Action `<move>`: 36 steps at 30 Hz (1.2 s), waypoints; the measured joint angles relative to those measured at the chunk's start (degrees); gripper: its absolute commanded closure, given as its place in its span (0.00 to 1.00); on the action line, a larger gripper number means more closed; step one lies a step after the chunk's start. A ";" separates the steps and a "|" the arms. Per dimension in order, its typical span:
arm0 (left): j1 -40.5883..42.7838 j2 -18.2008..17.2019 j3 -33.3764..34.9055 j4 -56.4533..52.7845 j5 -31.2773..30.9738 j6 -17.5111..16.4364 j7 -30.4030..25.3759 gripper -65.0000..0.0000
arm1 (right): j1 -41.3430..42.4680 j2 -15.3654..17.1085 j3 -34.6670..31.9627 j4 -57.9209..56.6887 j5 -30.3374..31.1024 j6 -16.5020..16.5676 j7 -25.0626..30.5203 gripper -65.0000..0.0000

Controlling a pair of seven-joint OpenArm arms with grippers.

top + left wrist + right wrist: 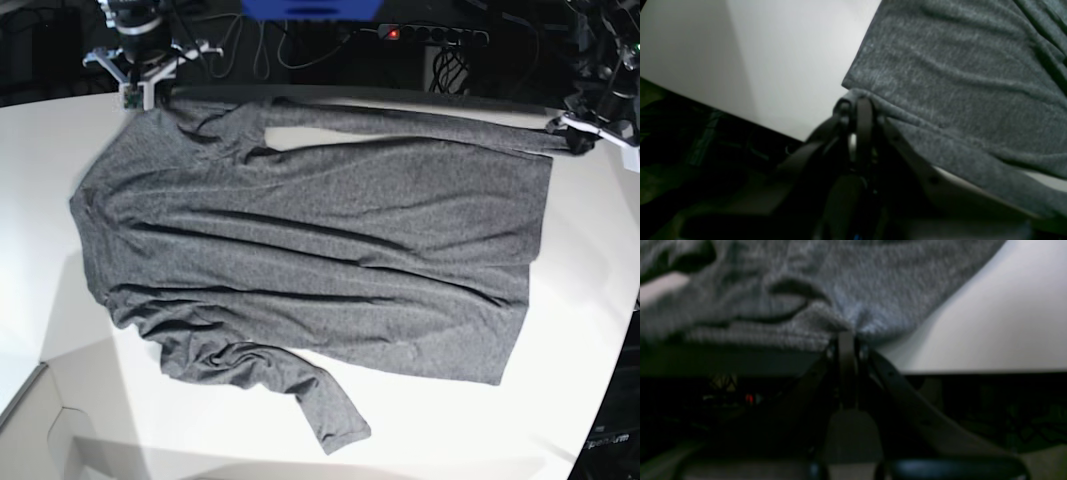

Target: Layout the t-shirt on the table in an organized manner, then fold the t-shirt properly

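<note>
The charcoal-grey t-shirt (320, 250) lies spread across the white table (500, 430), with one sleeve (330, 415) pointing at the near edge. Its far edge is stretched between both grippers. At the far right, my left gripper (577, 140) is shut on a corner of the shirt. In the left wrist view the black jaws of the left gripper (858, 101) pinch the fabric (957, 83) at the table (773, 60) edge. At the far left, my right gripper (138, 95) is shut on the shirt. The right wrist view shows the right gripper (846, 335) bunching the cloth (873, 283).
Behind the table's far edge hang cables, a power strip with a red light (392, 33) and a blue object (310, 8). The table's curved rim runs close to both grippers. A lower grey panel (40, 430) sits at the near left corner.
</note>
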 measured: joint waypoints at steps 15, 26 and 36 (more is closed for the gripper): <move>1.66 1.70 0.00 -0.04 -0.07 0.00 0.37 1.00 | -4.44 -0.33 4.59 -0.02 4.04 0.20 5.90 1.00; 1.66 3.23 0.00 -0.04 0.20 -0.02 0.76 1.00 | -4.44 -0.26 6.82 0.00 6.23 0.20 5.92 1.00; -1.62 3.28 0.00 -2.95 0.59 0.00 0.35 1.00 | -1.46 -0.15 5.16 0.04 6.21 0.17 5.90 1.00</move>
